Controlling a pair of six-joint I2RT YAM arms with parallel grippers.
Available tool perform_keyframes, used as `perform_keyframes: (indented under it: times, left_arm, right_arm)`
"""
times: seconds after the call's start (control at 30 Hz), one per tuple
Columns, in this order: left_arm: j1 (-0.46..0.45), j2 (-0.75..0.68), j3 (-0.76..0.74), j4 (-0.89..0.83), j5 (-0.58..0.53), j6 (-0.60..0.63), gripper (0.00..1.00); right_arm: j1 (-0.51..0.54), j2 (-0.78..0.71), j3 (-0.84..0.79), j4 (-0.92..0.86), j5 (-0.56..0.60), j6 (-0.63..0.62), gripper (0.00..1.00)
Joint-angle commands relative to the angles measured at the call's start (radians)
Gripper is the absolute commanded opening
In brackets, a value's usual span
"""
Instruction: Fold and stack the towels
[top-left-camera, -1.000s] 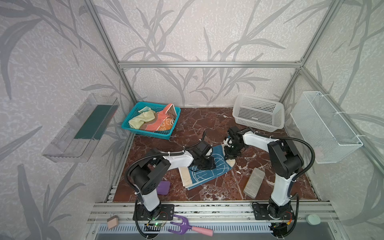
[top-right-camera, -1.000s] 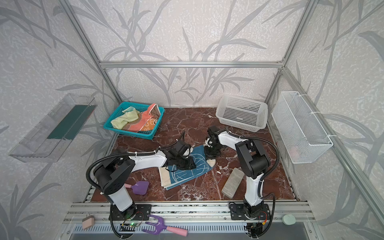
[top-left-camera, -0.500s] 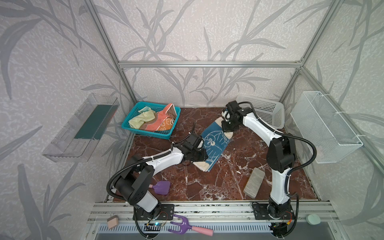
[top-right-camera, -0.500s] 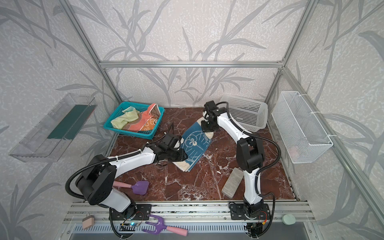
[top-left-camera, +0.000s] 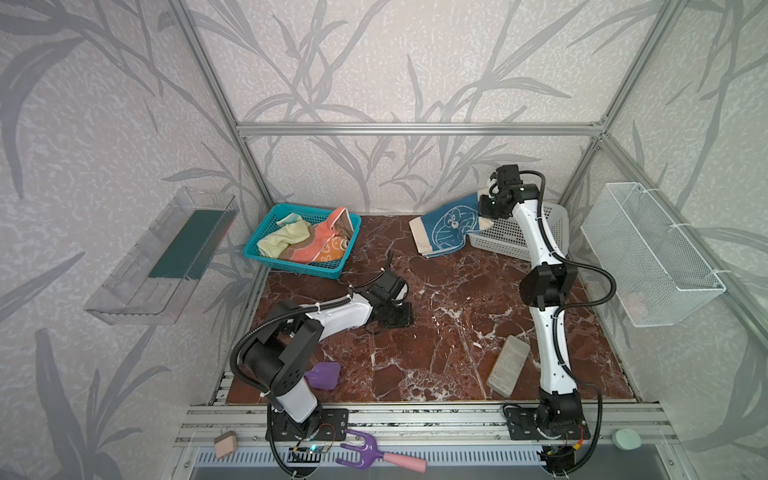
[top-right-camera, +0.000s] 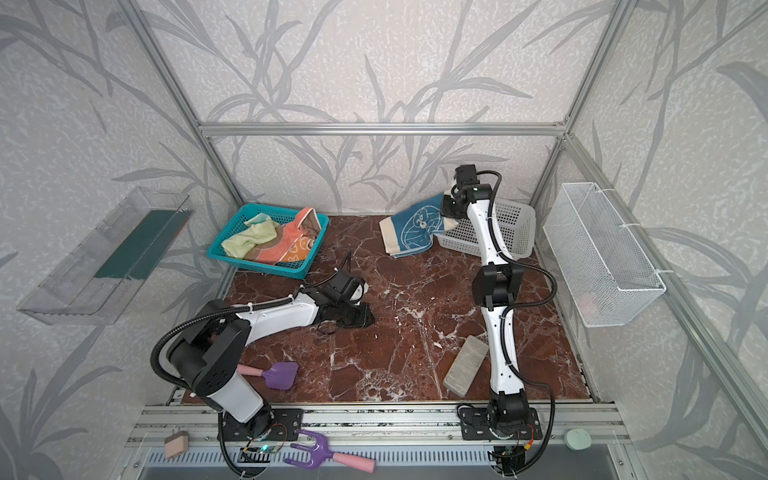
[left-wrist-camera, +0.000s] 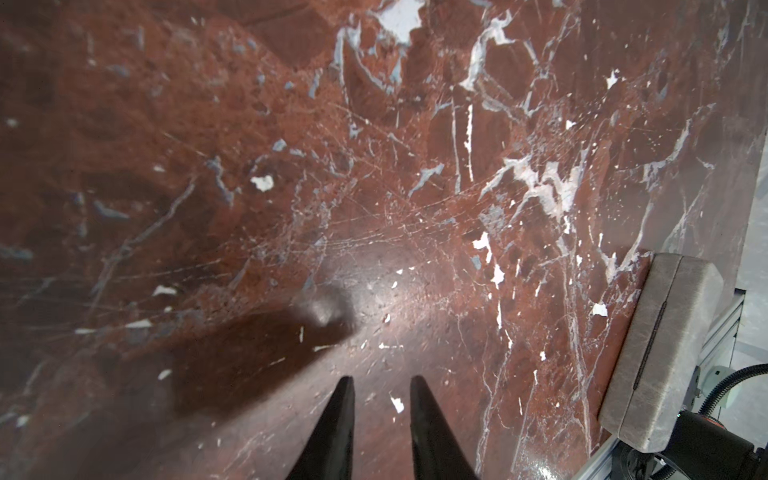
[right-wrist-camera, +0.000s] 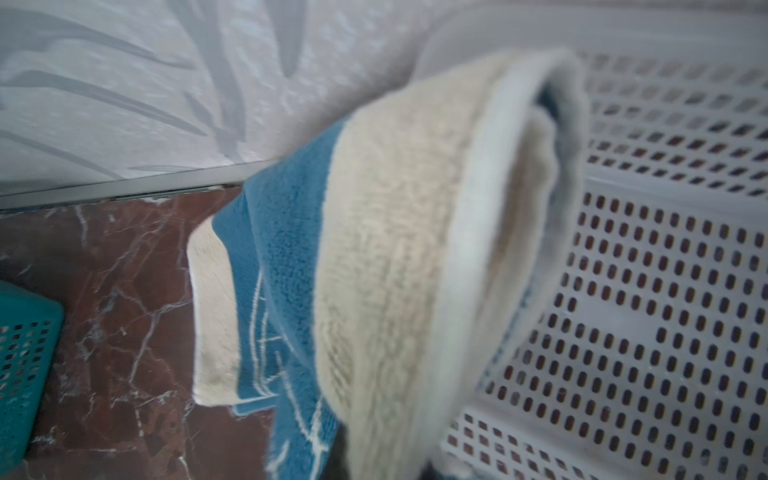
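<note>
The blue-and-cream cartoon-cat towel (top-left-camera: 446, 226) (top-right-camera: 413, 228) hangs at the back of the floor from my right gripper (top-left-camera: 484, 197) (top-right-camera: 449, 195), which is shut on its cream end. Its lower end rests on the marble beside the white basket (top-left-camera: 511, 241). In the right wrist view the towel (right-wrist-camera: 291, 257) covers the jaws. A pale yellow towel (top-left-camera: 282, 241) and salmon-orange towels (top-left-camera: 320, 245) lie crumpled in the teal basket (top-left-camera: 291, 266). My left gripper (top-left-camera: 405, 320) (left-wrist-camera: 380, 380) is low over bare marble, open, with nothing between its fingers.
A grey block (top-left-camera: 509, 365) (left-wrist-camera: 665, 345) lies near the front right by the right arm's base. A purple scoop (top-left-camera: 324, 374) lies at the front left. A wire basket (top-left-camera: 648, 257) hangs on the right wall and a clear shelf (top-left-camera: 162, 249) on the left wall.
The right gripper lifted the blue towel off the middle of the floor and carried it back to the white basket. The left gripper let go of it and stayed low.
</note>
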Motion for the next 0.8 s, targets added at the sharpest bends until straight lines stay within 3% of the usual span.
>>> perform_keyframes:
  times: [0.0,0.23,0.53,0.77]
  left_arm:
    - [0.006,-0.006,-0.013,-0.002,0.006,0.001,0.26]
    - [0.007,-0.058,-0.057,0.018,-0.016,-0.027,0.25]
    - [0.007,-0.130,-0.062,-0.032,-0.051,-0.012,0.24]
    - [0.007,-0.191,-0.083,-0.041,-0.084,-0.023,0.24]
  right_arm:
    - [-0.029,-0.007,-0.085,-0.050,-0.021,0.020,0.00]
    - [-0.028,-0.118,-0.384,-0.014,-0.121,0.002,0.00]
    - [-0.009,-0.431,-0.973,0.209,-0.233,0.010,0.00]
    - [0.088,-0.620,-1.249,0.225,-0.231,-0.012,0.00]
